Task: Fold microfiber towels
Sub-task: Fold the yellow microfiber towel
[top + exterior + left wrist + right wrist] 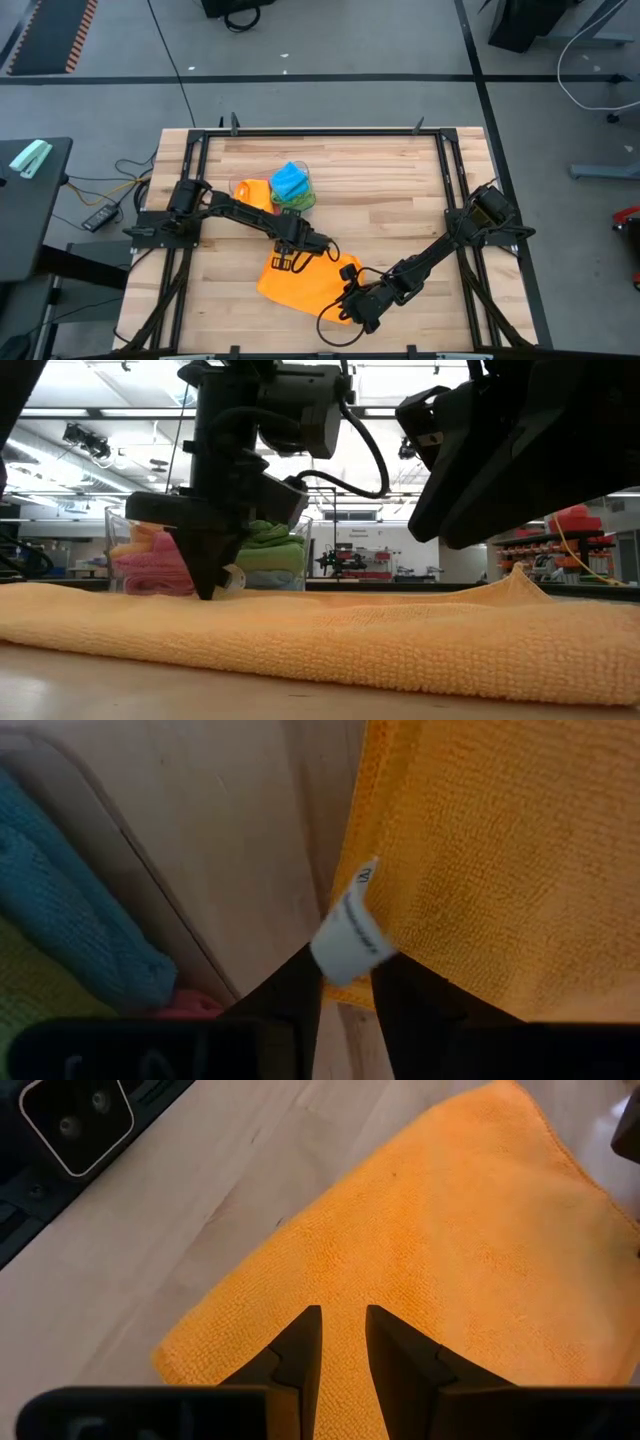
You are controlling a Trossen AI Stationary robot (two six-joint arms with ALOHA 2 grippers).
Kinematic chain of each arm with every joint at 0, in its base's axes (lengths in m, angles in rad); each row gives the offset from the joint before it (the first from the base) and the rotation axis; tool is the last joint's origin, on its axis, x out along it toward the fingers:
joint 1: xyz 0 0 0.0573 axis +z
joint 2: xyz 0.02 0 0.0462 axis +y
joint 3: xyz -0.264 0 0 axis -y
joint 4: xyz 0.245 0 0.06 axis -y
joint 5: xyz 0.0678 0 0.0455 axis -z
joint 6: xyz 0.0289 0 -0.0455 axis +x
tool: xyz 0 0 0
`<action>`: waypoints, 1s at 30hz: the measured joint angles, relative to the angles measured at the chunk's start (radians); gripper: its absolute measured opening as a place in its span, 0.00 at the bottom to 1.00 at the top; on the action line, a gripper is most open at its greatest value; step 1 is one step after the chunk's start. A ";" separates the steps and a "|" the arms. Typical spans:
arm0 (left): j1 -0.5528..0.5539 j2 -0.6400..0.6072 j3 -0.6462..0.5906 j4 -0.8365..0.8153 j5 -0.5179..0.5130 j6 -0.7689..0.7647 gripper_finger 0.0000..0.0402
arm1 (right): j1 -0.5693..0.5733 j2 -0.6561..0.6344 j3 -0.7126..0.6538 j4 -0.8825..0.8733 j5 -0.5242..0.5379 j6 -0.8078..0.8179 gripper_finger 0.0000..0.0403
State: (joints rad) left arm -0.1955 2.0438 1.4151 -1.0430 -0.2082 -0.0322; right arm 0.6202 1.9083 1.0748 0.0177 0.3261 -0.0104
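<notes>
An orange microfiber towel [305, 282] lies spread on the wooden table, its surface filling the low view [330, 635]. My left gripper [290, 258] stands at the towel's far left corner, closing on it beside a white label [350, 935]. My right gripper [356, 303] is at the towel's near right edge, its fingers [300, 1345] close together over the cloth. Blue [290, 180], green and pink folded towels sit in a clear tub [290, 525] just beyond the orange towel. My left gripper is closing around the orange towel's corner edge [362, 982] with its two fingers, right at the white label. The fingers come from above, pointing steeply down [207, 588]. The rest of the towel lies flat on the table. My right gripper is part open above the orange towel at its near right edge [343, 1295], slanting down from the table's right. The gripper does not touch the cloth. In the low view the cloth rises to a small peak [520, 572] there, and the rest lies on the table.
The tub [262, 192] of folded towels stands close behind my left gripper, its rim [120, 850] beside the fingers. Bare wood [400, 200] lies to the right and far side. A black frame rail [450, 180] edges the table.
</notes>
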 joint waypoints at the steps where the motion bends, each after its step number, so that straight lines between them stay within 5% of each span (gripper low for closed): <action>1: 0.000 0.000 0.000 -0.003 0.000 -0.009 0.24 | 0.000 0.000 0.000 0.000 0.000 0.000 0.22; 11: -0.023 -0.003 0.000 -0.039 -0.004 -0.075 0.03 | -0.001 0.000 0.000 0.000 0.000 0.000 0.22; 30: -0.032 -0.085 0.002 -0.174 0.037 -0.192 0.02 | -0.001 0.000 0.000 0.005 0.000 0.000 0.22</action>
State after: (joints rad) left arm -0.2279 1.9592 1.4172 -1.2169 -0.1717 -0.2243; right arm 0.6197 1.9083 1.0748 0.0229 0.3261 -0.0109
